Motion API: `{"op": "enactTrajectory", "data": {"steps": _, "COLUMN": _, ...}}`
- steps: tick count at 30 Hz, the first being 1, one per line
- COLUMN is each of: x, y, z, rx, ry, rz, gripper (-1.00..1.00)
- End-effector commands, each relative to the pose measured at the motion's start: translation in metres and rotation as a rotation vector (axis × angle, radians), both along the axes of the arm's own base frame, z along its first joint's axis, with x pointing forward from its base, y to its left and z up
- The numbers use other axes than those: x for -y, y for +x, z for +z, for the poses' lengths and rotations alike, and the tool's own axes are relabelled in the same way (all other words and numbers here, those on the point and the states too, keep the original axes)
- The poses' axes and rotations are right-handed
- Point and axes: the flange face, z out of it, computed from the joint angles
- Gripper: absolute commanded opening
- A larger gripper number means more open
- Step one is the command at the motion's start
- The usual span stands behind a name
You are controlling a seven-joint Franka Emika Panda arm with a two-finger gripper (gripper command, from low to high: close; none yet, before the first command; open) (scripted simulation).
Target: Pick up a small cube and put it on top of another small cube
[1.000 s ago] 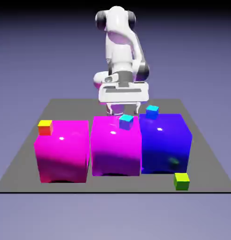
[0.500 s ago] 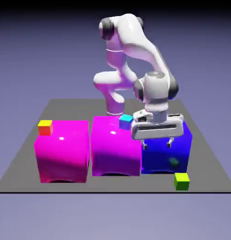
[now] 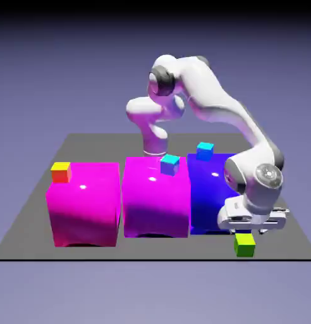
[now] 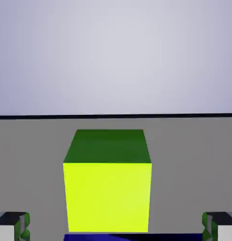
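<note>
Looking along your white two-finger gripper point(image 3: 251, 231), you see its jaws spread wide, the two small grey fingertips point(image 4: 14, 225) standing at the far left and right of the hand view with nothing pinched between them. The tiny bright green cube point(image 4: 107, 181) sits centred in that gap, filling the middle of the hand view, its lit face towards you and clear space on either side, so neither finger touches it.

From the exterior view, your gripper hangs low at the near right of the dark grey table point(image 3: 31, 215), just above and behind the green cube point(image 3: 244, 245), which rests on the table close to the near edge.

Just behind the gripper stands one big glossy blue block point(image 3: 212, 190). To its left you have two big glossy magenta blocks, the middle one point(image 3: 155, 199) and the left one point(image 3: 82, 205), all three in a row.

You can count two small cyan cubes: one on the blue block point(image 3: 205, 150), one on the middle magenta block point(image 3: 170, 164). One small yellow-and-orange cube point(image 3: 60, 171) sits on the left magenta block's far left corner.
</note>
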Motion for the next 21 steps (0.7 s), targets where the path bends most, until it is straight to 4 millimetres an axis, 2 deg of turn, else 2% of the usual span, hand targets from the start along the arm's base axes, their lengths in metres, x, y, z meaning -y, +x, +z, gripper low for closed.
{"op": "enactTrajectory", "data": {"steps": 1, "x": 0.0, "y": -0.006, "z": -0.021, "rx": 0.0, "ry": 0.0, "rz": 0.0, "gripper": 0.0}}
{"op": "enactTrajectory", "data": {"steps": 2, "x": 0.0, "y": -0.012, "z": -0.042, "rx": 0.0, "ry": 0.0, "rz": 0.0, "gripper": 0.0}}
{"op": "enactTrajectory", "data": {"steps": 3, "x": 0.0, "y": -0.014, "z": -0.045, "rx": 0.0, "ry": 0.0, "rz": 0.0, "gripper": 0.0}}
{"op": "enactTrajectory", "data": {"steps": 4, "x": 0.0, "y": -0.014, "z": -0.045, "rx": 0.0, "ry": 0.0, "rz": 0.0, "gripper": -1.0}}
{"op": "enactTrajectory", "data": {"steps": 5, "x": 0.0, "y": -0.014, "z": -0.045, "rx": 0.0, "ry": 0.0, "rz": 0.0, "gripper": -1.0}}
{"op": "enactTrajectory", "data": {"steps": 8, "x": 0.0, "y": 0.004, "z": 0.017, "rx": 0.0, "ry": 0.0, "rz": 0.0, "gripper": -1.0}}
{"op": "enactTrajectory", "data": {"steps": 14, "x": 0.056, "y": -0.003, "z": 0.096, "rx": 0.009, "ry": -0.018, "rz": 0.012, "gripper": -1.0}}
{"op": "enactTrajectory", "data": {"steps": 21, "x": 0.124, "y": -0.033, "z": 0.176, "rx": 0.011, "ry": -0.031, "rz": 0.01, "gripper": -1.0}}
